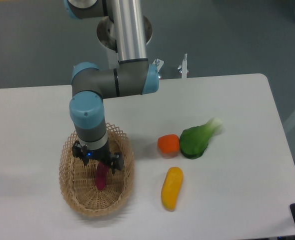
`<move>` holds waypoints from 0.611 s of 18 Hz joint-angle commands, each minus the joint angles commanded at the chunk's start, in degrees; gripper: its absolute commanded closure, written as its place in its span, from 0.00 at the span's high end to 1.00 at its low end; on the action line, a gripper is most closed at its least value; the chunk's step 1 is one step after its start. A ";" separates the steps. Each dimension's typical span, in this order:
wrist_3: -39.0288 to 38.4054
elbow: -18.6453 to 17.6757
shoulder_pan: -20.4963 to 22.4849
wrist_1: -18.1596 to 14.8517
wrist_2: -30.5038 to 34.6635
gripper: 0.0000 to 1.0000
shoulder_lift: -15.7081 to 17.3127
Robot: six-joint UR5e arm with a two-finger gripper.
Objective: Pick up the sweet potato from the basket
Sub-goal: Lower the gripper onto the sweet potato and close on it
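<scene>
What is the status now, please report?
Gripper low inside the basket, right over the sweet potato's upper end; jaw state unclear. Sweet potato lying in the basket, not lifted. Nothing in the way.

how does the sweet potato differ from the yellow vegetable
The sweet potato is magenta-purple; the yellow vegetable is yellow. The sweet potato is thinner and shorter. It lies in the basket under the gripper, partly hidden; the yellow vegetable lies on the bare table, fully visible. Both are oblong.

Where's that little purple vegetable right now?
The sweet potato lies inside the basket at the table's left, right under the claw, far from the yellow vegetable.
</scene>
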 joint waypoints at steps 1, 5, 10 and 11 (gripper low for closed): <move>0.00 0.09 0.00 0.00 0.00 1.00 -0.26; 0.09 0.00 0.00 1.40 0.09 1.00 -1.76; -0.09 -0.09 0.00 1.49 0.35 0.96 -1.67; 0.09 -0.26 -0.09 1.49 0.96 0.88 -1.85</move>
